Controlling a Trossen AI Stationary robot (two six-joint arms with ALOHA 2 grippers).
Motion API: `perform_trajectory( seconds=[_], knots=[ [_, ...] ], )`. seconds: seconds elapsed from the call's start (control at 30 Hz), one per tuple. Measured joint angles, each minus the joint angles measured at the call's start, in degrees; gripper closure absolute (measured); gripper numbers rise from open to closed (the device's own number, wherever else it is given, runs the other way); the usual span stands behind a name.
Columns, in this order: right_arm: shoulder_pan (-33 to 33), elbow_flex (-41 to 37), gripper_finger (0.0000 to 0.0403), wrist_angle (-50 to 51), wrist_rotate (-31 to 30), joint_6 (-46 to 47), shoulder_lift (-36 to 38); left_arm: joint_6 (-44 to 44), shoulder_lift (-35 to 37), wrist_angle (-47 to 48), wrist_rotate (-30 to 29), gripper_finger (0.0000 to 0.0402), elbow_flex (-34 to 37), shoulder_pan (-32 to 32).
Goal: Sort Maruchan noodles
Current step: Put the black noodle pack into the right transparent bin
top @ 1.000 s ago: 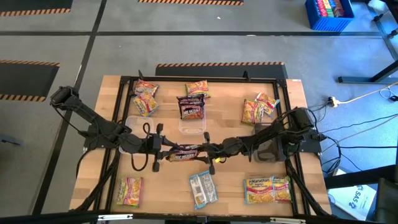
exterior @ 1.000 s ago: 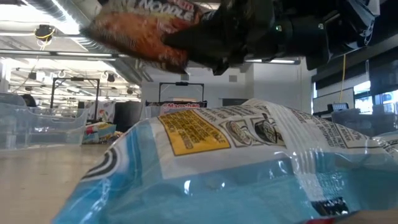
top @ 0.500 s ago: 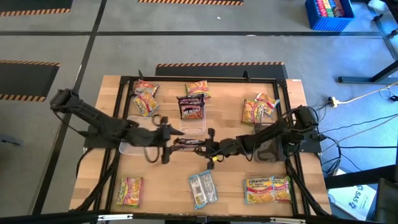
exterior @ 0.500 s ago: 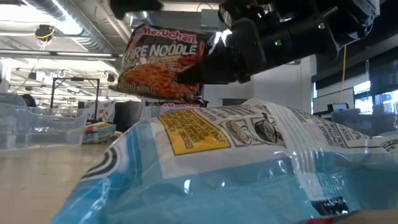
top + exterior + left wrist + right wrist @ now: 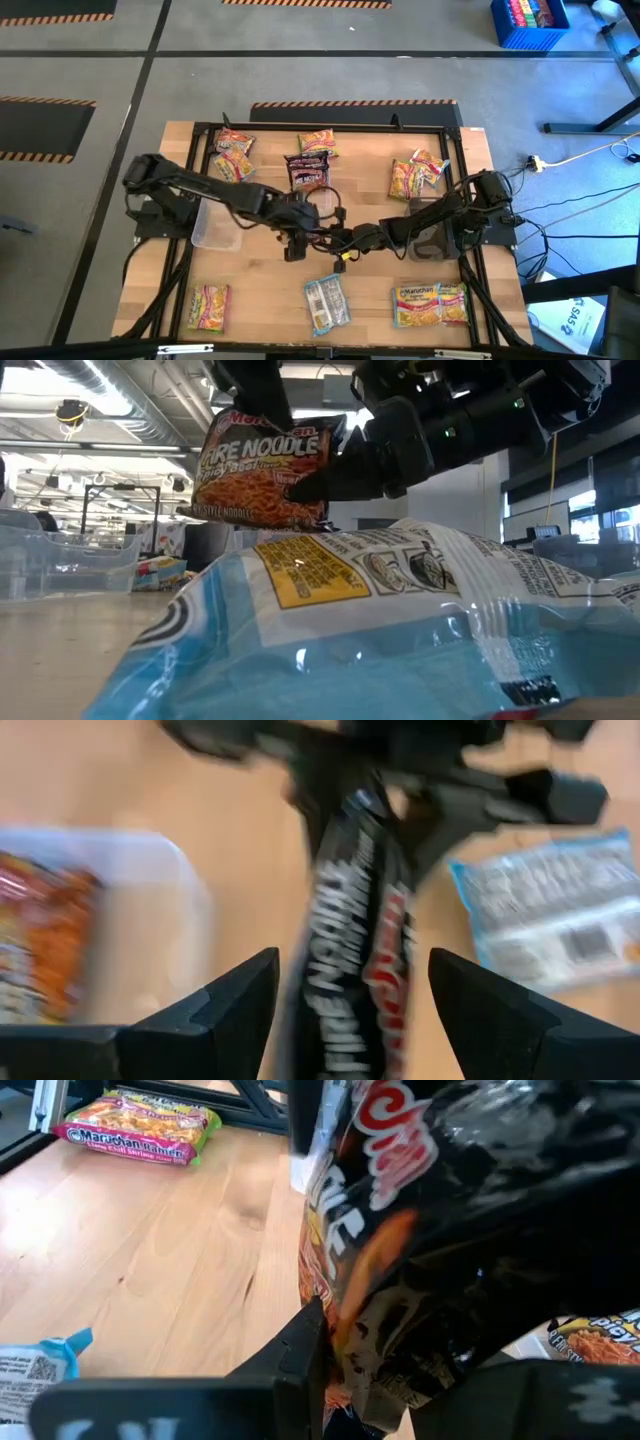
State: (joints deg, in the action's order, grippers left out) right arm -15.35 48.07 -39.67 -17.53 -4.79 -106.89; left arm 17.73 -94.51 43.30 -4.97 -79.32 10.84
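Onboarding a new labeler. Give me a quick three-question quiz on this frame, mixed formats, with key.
1. True or false: the right pincer holds the dark packet above the table.
2. Multiple choice: the left pincer is A) shut on the dark packet, B) open around it, C) parked at the table's edge.
3. Fill in: the packet right in front of the low camera is light ____.

Key: 1 true; 2 B; 3 blue.
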Motion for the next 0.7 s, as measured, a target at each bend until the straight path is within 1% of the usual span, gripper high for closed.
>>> perform_trajectory(
  seconds=[0.07, 0.17, 0.3, 0.37, 0.47, 0.7],
  knots=[
    [0.0, -0.02, 0.0321, 0.13, 0.0, 0.08, 0.0, 0.27, -1.83, 3.61, 1.19, 0.0154, -2.04, -0.29],
    [0.0, -0.01, 0.0321, 0.09, 0.0, 0.08, 0.0, 0.23, -3.6, 7.02, 1.37, 0.0154, -3.2, -0.87],
    [0.0, -0.02, 0.0323, 0.14, -0.17, 0.21, 0.02, 1.28, -4.23, 9.23, 2.05, 0.0156, -3.24, -1.75],
    [0.0, -0.02, 0.0321, 0.09, -0.25, 0.27, 0.01, 1.34, -4.23, 9.37, 1.99, 0.0163, -3.24, -1.97],
    [0.0, -0.02, 0.0316, -0.1, -0.3, 0.46, 0.0, 1.25, -4.23, 9.37, 1.64, 0.0188, -3.24, -1.97],
    [0.0, -0.07, 0.0313, -0.61, 0.16, 2.03, 0.02, -0.25, -4.23, 9.21, 3.15, 0.0266, -3.24, -1.82]
  ],
)
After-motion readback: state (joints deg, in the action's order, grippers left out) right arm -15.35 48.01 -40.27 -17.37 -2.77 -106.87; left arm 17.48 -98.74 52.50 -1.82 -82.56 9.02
